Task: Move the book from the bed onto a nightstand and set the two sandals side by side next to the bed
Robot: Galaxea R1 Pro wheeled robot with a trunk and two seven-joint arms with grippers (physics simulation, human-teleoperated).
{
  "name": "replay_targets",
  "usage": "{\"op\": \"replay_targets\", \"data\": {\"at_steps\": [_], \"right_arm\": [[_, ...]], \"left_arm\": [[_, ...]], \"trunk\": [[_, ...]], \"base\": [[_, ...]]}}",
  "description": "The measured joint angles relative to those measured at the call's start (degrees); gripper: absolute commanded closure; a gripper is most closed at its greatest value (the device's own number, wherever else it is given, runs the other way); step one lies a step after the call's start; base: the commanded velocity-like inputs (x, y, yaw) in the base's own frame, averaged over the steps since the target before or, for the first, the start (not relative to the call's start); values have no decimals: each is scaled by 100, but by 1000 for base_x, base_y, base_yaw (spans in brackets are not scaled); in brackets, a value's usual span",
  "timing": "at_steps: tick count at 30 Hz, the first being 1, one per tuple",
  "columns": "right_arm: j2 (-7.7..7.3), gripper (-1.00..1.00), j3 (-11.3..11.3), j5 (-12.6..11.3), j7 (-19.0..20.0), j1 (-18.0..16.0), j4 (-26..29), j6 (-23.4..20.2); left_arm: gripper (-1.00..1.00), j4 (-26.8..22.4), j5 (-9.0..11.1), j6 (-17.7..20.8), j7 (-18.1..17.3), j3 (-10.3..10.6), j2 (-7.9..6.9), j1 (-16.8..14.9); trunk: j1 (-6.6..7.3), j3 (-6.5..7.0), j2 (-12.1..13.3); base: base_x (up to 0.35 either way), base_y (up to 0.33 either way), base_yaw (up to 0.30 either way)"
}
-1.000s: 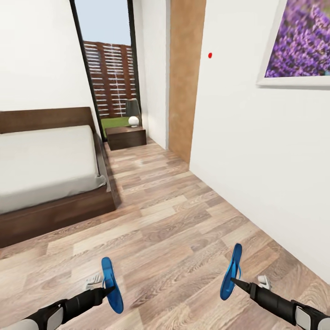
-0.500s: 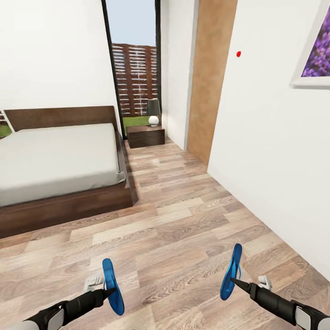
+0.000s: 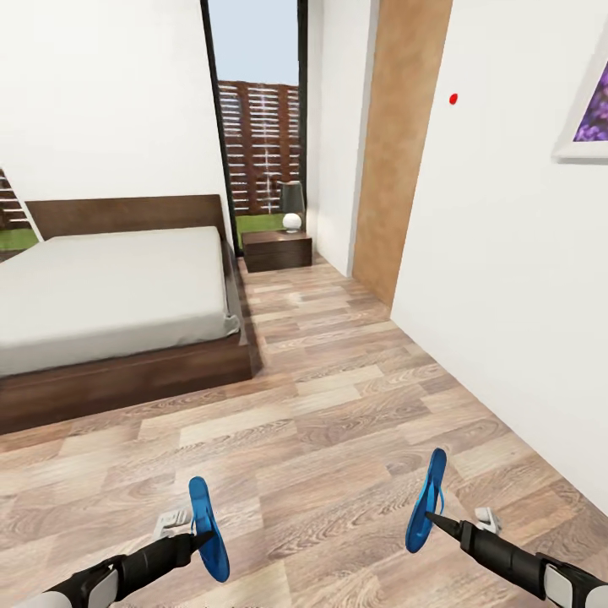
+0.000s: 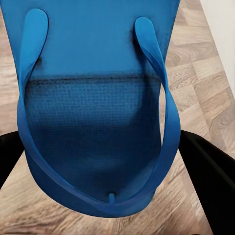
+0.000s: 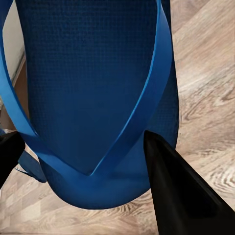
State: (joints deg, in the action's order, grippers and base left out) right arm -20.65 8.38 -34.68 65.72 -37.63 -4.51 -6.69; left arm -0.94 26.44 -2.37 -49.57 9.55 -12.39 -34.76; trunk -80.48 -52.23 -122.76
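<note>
**Carrying a sandal in each gripper beside the bed**

A blue flip-flop is held in each gripper above the wood-plank floor (image 3: 338, 405). In the head view, the left gripper (image 3: 201, 535) is closed on the left sandal (image 3: 207, 528), which stands on edge, and the right gripper (image 3: 432, 517) is closed on the right sandal (image 3: 425, 500), also on edge and tilted. The two sandals are well apart.

Only thin blue profiles are given by the head view; the strap faces are supplied by the wrist views. In the left wrist view, the left sandal (image 4: 98, 112) is seen with its straps meeting at the toe post, black fingers (image 4: 205, 176) at either side. In the right wrist view, the right sandal (image 5: 93, 98) is seen pinched at its toe end by a black finger (image 5: 181, 191).

The room is given by the head view alone: the bed (image 3: 110, 287) with pale grey mattress is seen ahead to the left, and the nightstand (image 3: 277, 250), bearing a lamp (image 3: 292, 207), stands beyond it by the tall window (image 3: 257, 118). A framed purple picture (image 3: 587, 110) hangs on the right wall.
</note>
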Motion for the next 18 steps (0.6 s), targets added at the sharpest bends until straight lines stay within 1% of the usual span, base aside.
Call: {"op": "replay_targets", "data": {"at_steps": [3, 5, 10, 18], "right_arm": [[0, 100, 1, 0, 0, 0, 0, 0], [0, 100, 1, 0, 0, 0, 0, 0], [-1, 100, -2, 0, 1, 1, 1, 3], [-1, 100, -2, 1, 1, 1, 1, 0]], "left_arm": [[100, 1, 0, 0, 0, 1, 7, 0], [100, 1, -1, 0, 0, 3, 26, 0], [100, 2, 0, 0, 1, -1, 72, -1], [100, 2, 1, 0, 1, -3, 80, 0]], "trunk": [[0, 0, 0], [0, 0, 0], [0, 15, 0], [0, 85, 0]], "base": [[0, 0, 266], [0, 0, 95], [0, 0, 23], [0, 0, 1]]}}
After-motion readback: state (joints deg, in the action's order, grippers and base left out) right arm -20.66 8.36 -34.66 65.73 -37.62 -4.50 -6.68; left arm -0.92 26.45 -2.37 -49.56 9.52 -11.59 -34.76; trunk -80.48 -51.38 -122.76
